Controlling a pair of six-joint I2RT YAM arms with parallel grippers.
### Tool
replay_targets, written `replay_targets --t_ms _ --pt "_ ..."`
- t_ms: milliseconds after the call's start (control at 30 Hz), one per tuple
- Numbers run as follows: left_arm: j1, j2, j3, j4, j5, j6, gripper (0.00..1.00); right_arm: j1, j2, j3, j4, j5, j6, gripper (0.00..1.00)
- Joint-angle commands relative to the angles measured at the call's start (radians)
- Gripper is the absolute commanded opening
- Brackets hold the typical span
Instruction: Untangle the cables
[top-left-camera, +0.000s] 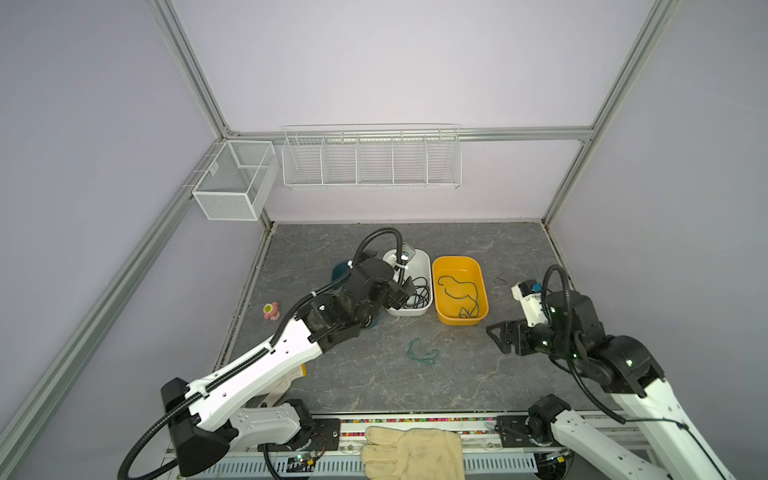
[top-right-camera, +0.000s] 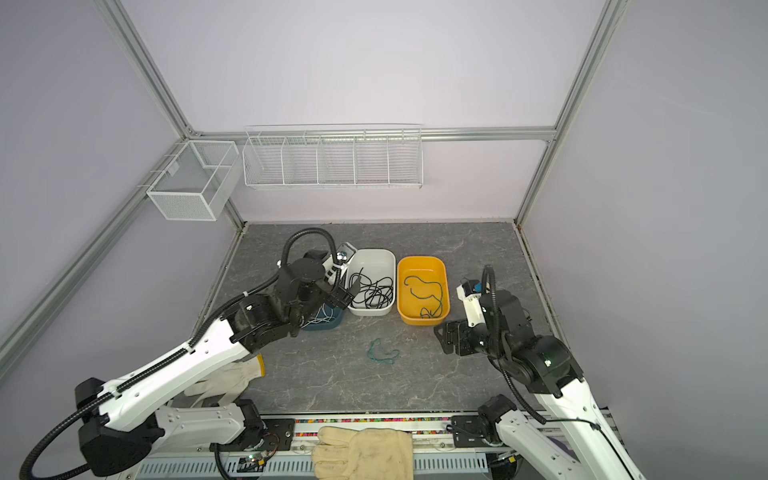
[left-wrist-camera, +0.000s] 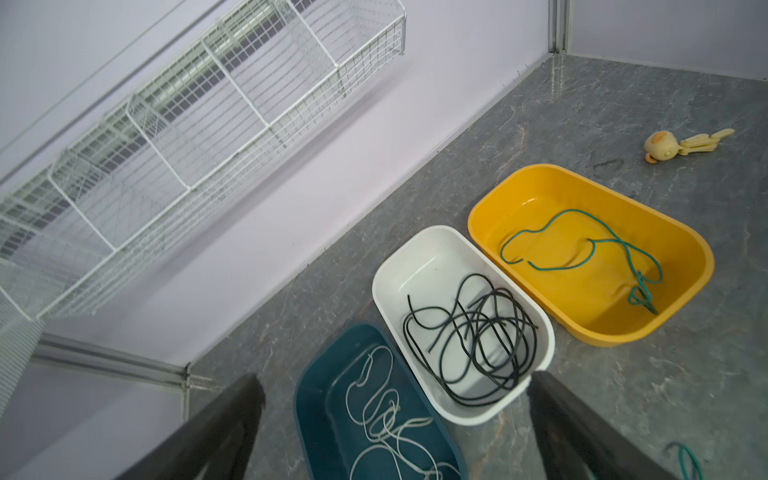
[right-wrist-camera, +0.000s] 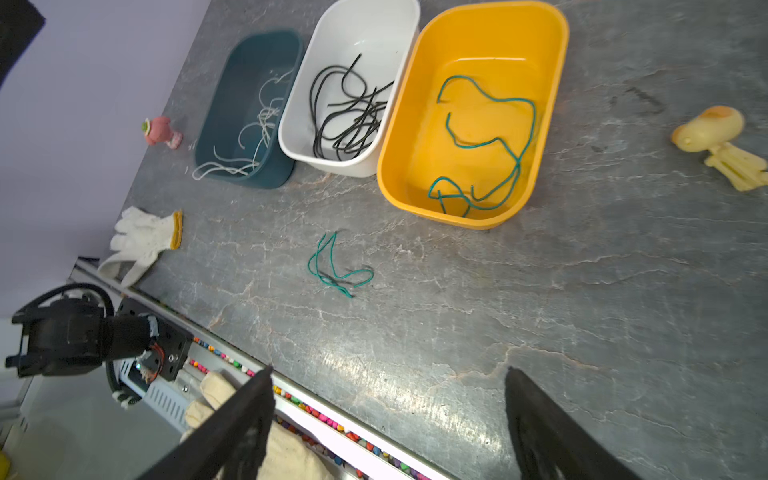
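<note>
Black cables (left-wrist-camera: 469, 332) lie looped in a white tub (left-wrist-camera: 415, 249). White cables (left-wrist-camera: 386, 415) fill a dark teal tub (left-wrist-camera: 316, 395) beside it. One teal-green cable (left-wrist-camera: 582, 257) lies in the yellow tub (left-wrist-camera: 540, 170), and another teal-green cable (right-wrist-camera: 332, 270) lies loose on the grey table (top-left-camera: 423, 352). My left gripper (left-wrist-camera: 395, 380) hangs open over the near ends of the teal and white tubs (top-right-camera: 347, 293), holding nothing. My right gripper (right-wrist-camera: 388, 370) stands open and empty at the table's right side (top-left-camera: 498, 336), well apart from the loose cable.
A yellow duck toy (right-wrist-camera: 715, 137) lies right of the yellow tub. A pink toy (top-left-camera: 271, 311) sits at the left edge. A white glove (top-right-camera: 228, 378) lies under my left arm and a cream glove (top-left-camera: 415, 453) on the front rail. Wire baskets (top-left-camera: 370, 158) hang on the back wall.
</note>
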Motion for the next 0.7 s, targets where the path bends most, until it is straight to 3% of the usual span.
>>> replay_targets --t_ms 0,167,367,467,600,667 --pt "0.004 -0.137 -0.083 -0.010 -0.027 -0.173 0.99 0.088 0.059 0.004 0.072 0.025 0.018 0.89" --pt "0.006 -0.351 -0.252 -0.027 -0.075 -0.285 0.99 0.276 0.215 -0.019 0.150 0.107 0.032 0.91" --pt "0.006 -0.515 -0.402 -0.029 -0.137 -0.367 0.99 0.411 0.404 -0.015 0.257 0.146 0.027 0.99" --pt "0.006 -0.569 -0.469 -0.009 -0.154 -0.378 0.99 0.446 0.491 -0.003 0.302 0.168 0.016 0.92" --pt "0.006 -0.620 -0.530 0.003 -0.176 -0.387 0.99 0.459 0.607 0.008 0.349 0.191 0.008 0.73" --pt "0.006 -0.639 -0.547 0.008 -0.179 -0.392 0.99 0.459 0.664 0.012 0.370 0.197 0.006 0.71"
